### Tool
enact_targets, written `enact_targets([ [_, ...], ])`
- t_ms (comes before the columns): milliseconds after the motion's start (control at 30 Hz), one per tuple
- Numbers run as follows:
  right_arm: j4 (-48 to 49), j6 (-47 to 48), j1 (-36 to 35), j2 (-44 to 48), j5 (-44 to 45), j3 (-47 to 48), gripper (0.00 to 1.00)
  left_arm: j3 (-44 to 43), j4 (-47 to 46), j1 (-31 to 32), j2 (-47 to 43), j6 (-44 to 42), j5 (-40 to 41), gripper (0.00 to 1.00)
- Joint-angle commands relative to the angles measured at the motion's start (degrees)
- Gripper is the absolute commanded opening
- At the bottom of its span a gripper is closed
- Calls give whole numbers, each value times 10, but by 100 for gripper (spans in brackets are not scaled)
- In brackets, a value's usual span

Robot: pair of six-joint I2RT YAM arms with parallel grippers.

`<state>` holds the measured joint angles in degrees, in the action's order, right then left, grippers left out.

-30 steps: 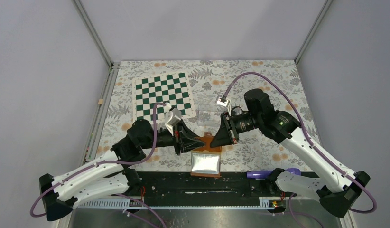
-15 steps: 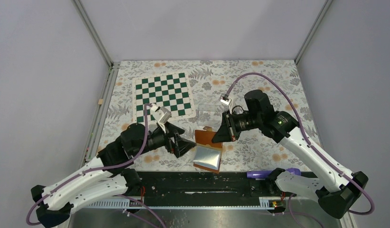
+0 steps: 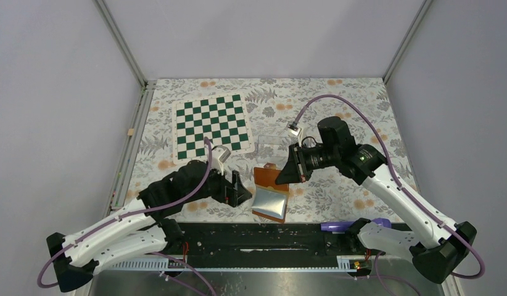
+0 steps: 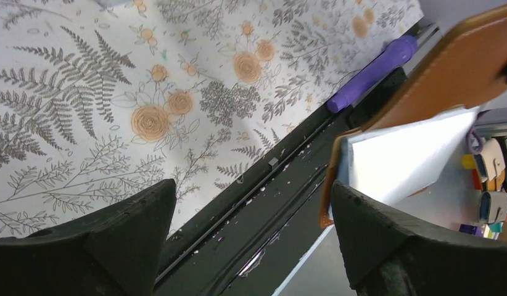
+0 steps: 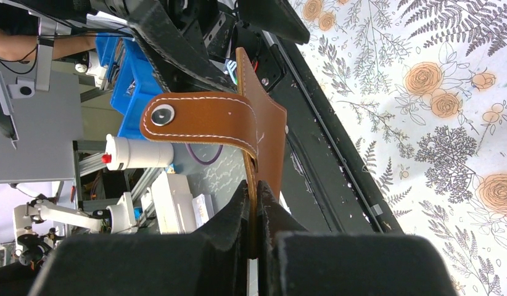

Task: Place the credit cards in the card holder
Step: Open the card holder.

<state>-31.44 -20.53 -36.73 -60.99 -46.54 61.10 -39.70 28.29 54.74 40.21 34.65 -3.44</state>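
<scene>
The card holder [image 3: 267,179] is brown leather, folded open, with its pale blue-grey sleeves [image 3: 269,203] facing up. It hangs tilted over the table's near edge. My right gripper [image 3: 288,175] is shut on its brown leather edge. In the right wrist view the strap with the snap button [image 5: 160,115] curls above the pinched leather [image 5: 266,132]. My left gripper [image 3: 242,192] stands open just left of the holder, holding nothing. In the left wrist view the left gripper [image 4: 251,191] has the holder [image 4: 436,80] beside its right finger. No credit cards are in view.
A clear plastic box [image 3: 269,144] lies behind the holder. A green-and-white chessboard mat [image 3: 213,125] is at the back left. A purple pen [image 3: 343,226] [image 4: 371,71] rests on the black rail [image 3: 226,237] along the near edge.
My left gripper let go of the card holder, opened wide and drew back to the left. The holder, still pinched by the right gripper, sank and tilted.
</scene>
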Motion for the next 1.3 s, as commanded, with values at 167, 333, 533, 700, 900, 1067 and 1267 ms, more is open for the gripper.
enact_targets([
  [167,25,-9,4,-4,-19,-1,0,-24,-15,-2,40,-3,-43,90],
  [333,24,-7,5,-7,-20,-8,0,-26,-23,-2,21,-5,-47,87],
  [533,25,-7,5,-21,-36,-12,0,-30,-20,-2,7,-5,-58,85],
  [700,25,-7,5,-22,-32,-12,0,-32,-39,-2,14,-6,-75,85],
  [900,24,-7,6,-17,-30,-16,0,-48,27,-2,30,-17,-13,85],
  [1067,24,-7,5,-17,-30,-17,0,-46,28,-2,59,-6,-40,82],
  [1267,24,-8,6,-17,-28,-18,0,-44,15,-2,77,-5,-62,80],
])
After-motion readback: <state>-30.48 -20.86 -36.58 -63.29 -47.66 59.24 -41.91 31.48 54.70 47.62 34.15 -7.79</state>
